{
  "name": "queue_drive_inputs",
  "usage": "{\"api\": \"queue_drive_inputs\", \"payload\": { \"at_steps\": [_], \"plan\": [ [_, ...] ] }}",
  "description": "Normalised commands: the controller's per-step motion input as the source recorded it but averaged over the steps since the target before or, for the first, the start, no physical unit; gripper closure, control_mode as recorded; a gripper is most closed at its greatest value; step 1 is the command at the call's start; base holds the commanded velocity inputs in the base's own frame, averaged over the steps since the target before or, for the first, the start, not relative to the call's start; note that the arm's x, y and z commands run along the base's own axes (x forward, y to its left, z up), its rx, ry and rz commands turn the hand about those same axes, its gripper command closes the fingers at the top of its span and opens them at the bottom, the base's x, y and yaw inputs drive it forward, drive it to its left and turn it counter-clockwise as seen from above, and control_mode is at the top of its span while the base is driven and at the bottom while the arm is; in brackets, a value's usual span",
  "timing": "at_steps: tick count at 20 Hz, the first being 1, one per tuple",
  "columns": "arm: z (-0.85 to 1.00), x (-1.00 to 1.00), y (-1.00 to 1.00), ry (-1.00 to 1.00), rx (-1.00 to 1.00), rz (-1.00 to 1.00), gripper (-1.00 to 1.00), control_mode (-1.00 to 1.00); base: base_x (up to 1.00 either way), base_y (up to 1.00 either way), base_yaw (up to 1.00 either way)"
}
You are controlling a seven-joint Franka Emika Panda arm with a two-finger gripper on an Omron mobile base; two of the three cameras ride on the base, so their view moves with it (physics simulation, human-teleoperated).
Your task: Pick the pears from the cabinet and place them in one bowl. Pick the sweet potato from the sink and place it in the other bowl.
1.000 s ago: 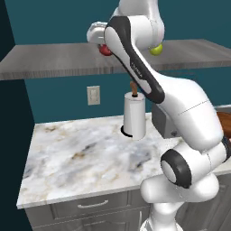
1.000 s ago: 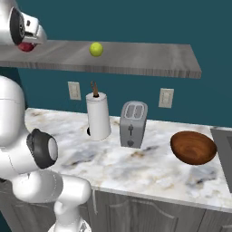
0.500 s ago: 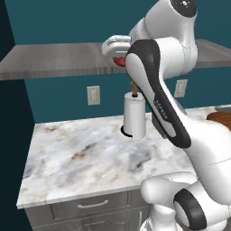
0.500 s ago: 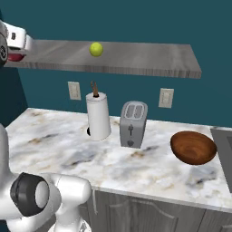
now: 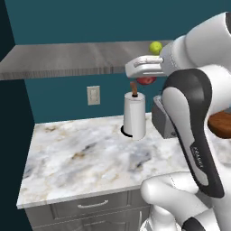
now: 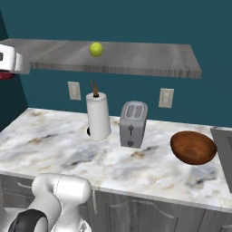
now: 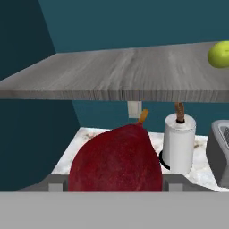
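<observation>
My gripper is shut on the dark red pear, which bulges between the two fingertips. In the left base view the gripper holds that pear in the air in front of the cabinet's striped front edge, above the paper towel roll. The right base view has the gripper and the red pear at the far left edge. The yellow-green pear lies on the cabinet. The dark reddish-brown bowl stands empty on the counter, right of the toaster.
A paper towel roll and a grey toaster stand at the back of the marble counter. A corner of the sink shows at the right. Wall outlets sit under the cabinet. Drawer fronts run below the counter.
The arm has swung and drawn the dark red pear back off the cabinet and lower. The yellow-green pear and the bowl have stayed put.
</observation>
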Motion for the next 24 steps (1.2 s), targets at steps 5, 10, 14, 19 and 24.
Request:
{"api": "queue_drive_inputs", "payload": {
  "at_steps": [5,10,14,19,24],
  "plan": [
    [-0.29,-0.72,-0.24,0.04,0.00,0.00,1.00,-1.00,0.00,0.00,0.00],
    [-0.36,-0.43,-0.30,0.10,0.00,0.00,1.00,-1.00,0.00,0.00,0.00],
    [-0.44,-0.23,-0.35,0.14,-0.01,0.00,1.00,-1.00,0.00,0.00,0.00],
    [-0.27,-0.03,-0.34,0.27,-0.01,-0.03,1.00,-1.00,0.00,0.00,0.00],
    [-0.52,0.00,-0.04,0.09,-0.05,-0.07,1.00,-1.00,0.00,0.00,0.00]
  ]
}}
